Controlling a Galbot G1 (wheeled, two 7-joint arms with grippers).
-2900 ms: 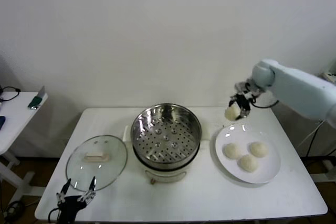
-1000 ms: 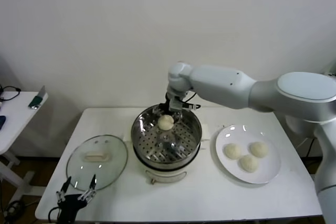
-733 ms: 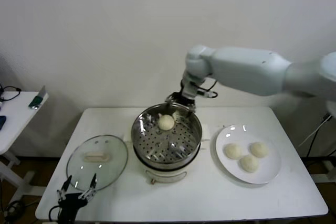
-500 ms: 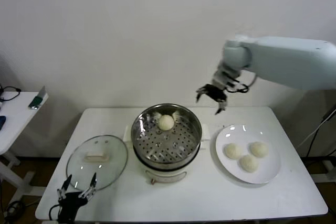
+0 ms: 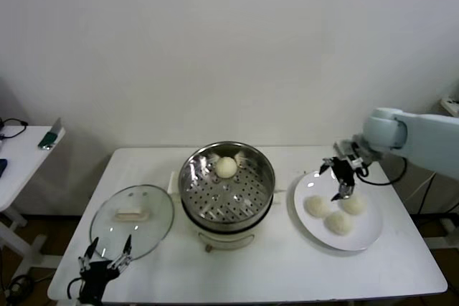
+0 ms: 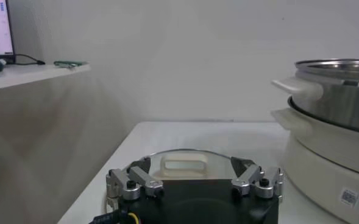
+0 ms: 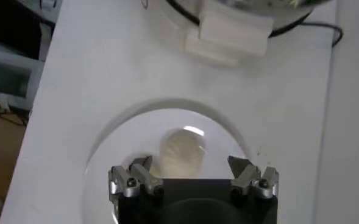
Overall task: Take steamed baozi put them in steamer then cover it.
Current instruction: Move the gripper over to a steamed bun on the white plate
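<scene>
One steamed baozi (image 5: 226, 167) lies at the back of the shiny perforated steamer (image 5: 191, 190). Three more baozi (image 5: 316, 206) (image 5: 338, 222) (image 5: 353, 203) rest on a white plate (image 5: 367, 233) to its right. Above the plate's back edge my right gripper (image 5: 336, 180) hangs open and empty. In the right wrist view one baozi (image 7: 182, 155) lies just beyond that gripper (image 7: 190, 165). The glass cover (image 5: 133, 220) lies flat on the table left of the steamer. My left gripper (image 5: 106, 261) waits open at the table's front left edge, facing the cover's handle (image 6: 182, 162).
The steamer sits on a cream pot base (image 6: 325, 152) at the middle of the white table (image 5: 272, 270). A side table (image 5: 21, 152) with small items stands at the far left. The wall is close behind.
My right gripper drew back from the steamer, leaving one baozi inside, then swung right and down to hover open over the plate. The left arm has stayed put.
</scene>
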